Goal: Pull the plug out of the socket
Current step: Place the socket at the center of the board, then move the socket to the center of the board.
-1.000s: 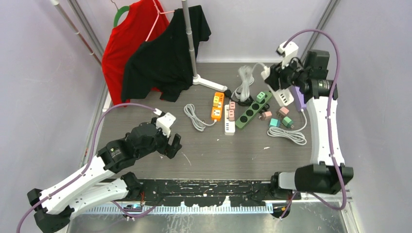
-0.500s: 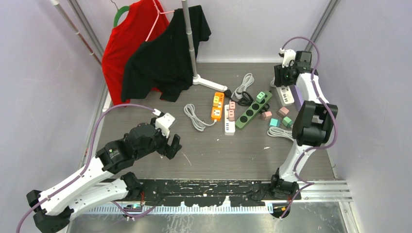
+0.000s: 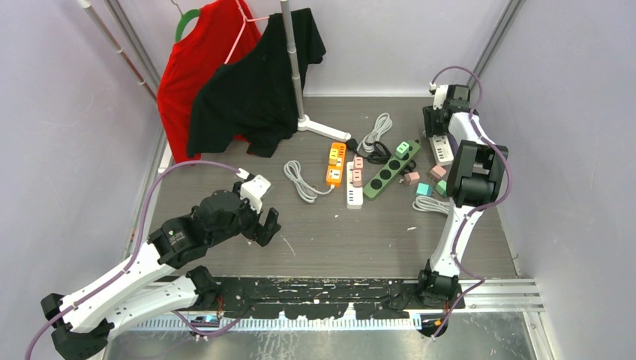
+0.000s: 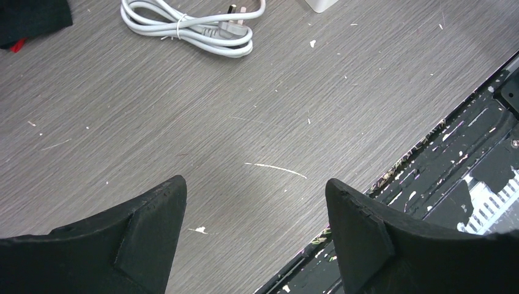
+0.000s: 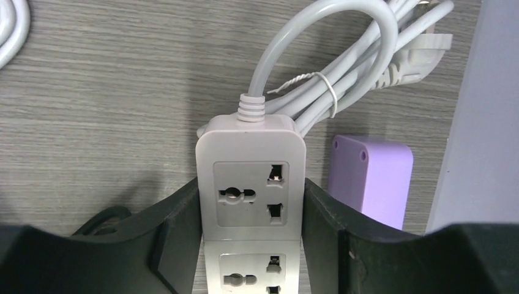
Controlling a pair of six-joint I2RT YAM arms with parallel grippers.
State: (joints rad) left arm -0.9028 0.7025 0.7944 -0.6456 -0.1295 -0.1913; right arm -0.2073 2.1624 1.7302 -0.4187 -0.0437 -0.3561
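The right gripper [image 5: 250, 214] clamps one white power strip [image 5: 251, 159] at the far right of the counter [image 3: 337, 232]; the left gripper [image 4: 255, 187] stands wide above its near left.
Seated plugs: one green plug [image 3: 403, 150] on the green strip [image 3: 386, 174], two pink plugs [image 3: 358, 162] on the middle strip [image 3: 353, 195]. Held strip: two sockets show, remainder cut off.

A white power strip [image 5: 251, 177] sits at the far right corner of the table [image 3: 337, 240], its two visible sockets empty and its white cord [image 5: 352, 67] bundled with a twist tie at its far end. Nearer the table's middle, a mint-green plug [image 3: 403, 149] stands seated in the far end of a dark green strip [image 3: 386, 174] lying on a slant. Two pink plugs [image 3: 358, 163] sit in a second white strip [image 3: 354, 191] just left of it, and a loose pink plug [image 3: 409, 178] lies just right of the green one.
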